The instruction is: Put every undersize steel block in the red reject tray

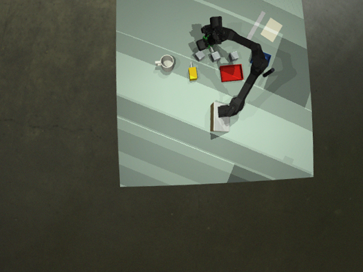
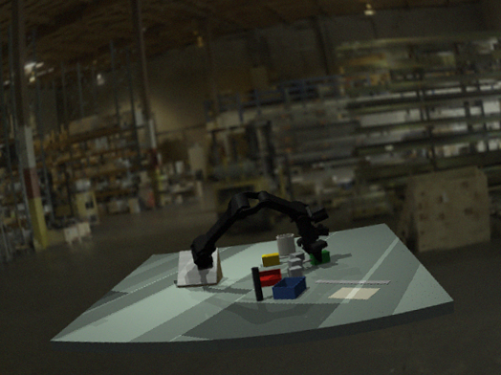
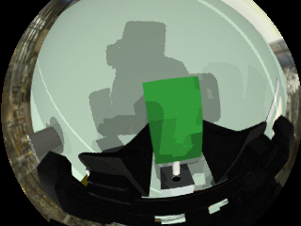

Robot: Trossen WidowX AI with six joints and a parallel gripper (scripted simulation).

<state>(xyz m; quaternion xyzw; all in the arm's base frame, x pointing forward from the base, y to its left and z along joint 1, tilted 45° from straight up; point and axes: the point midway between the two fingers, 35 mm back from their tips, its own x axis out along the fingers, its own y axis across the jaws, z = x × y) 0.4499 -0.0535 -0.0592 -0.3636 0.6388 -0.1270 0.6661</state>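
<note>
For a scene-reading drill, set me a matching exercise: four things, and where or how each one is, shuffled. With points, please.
1. green gauge [image 2: 323, 256] [image 3: 174, 122]
2. white mug [image 1: 167, 62] [image 2: 286, 244]
3. red tray [image 1: 231, 72] [image 2: 270, 277]
4. yellow gauge [image 1: 192, 73] [image 2: 270, 259]

A. holds no block
B. between the mug and the red tray, seen from above
C. gripped in the claw [image 3: 176, 141]
D. has its handle pointing away from the yellow gauge

Pairs: 1-C, 2-D, 3-A, 4-B
</note>
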